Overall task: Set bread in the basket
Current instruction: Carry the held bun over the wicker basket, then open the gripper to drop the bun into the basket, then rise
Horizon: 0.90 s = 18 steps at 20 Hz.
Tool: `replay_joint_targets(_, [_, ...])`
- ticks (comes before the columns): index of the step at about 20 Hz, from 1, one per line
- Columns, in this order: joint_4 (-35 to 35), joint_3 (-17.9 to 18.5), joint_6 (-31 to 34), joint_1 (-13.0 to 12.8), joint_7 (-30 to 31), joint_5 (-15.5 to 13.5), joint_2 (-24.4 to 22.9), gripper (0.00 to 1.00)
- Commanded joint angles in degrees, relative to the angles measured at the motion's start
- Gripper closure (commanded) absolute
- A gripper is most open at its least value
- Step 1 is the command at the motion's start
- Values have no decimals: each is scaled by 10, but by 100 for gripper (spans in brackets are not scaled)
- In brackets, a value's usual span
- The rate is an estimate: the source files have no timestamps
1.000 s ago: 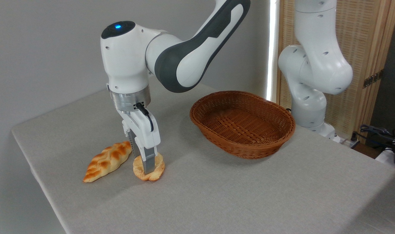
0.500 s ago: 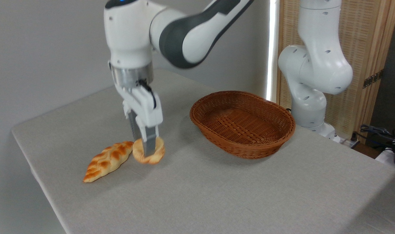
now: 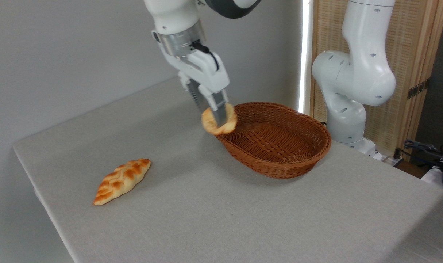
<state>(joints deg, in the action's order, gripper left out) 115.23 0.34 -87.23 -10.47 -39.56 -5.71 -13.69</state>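
Observation:
The bread (image 3: 208, 122), a small round golden-orange bun, hangs in the air clamped between the fingers of my gripper (image 3: 218, 117), which is shut on it. It hovers just at the left rim of the basket (image 3: 272, 138), an oval brown wicker basket with low sides that has nothing inside. The gripper's near finger (image 3: 219, 113) crosses the front of the bun and hides its middle. The arm reaches down from the top of the picture.
A longer braided loaf (image 3: 121, 180) with brown stripes lies on the grey tablecloth (image 3: 243, 219) at the left. The arm's white base (image 3: 349, 91) stands behind the basket at the right. The table's left edge drops off near the loaf.
The gripper lifted the bun off the table beside the braided loaf, then carried it up and to the right to the basket's left rim. The loaf stayed put.

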Motion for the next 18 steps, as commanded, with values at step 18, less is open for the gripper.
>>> replay_joint_targets(18, [83,-1,-42,-47,6,3,-36,0])
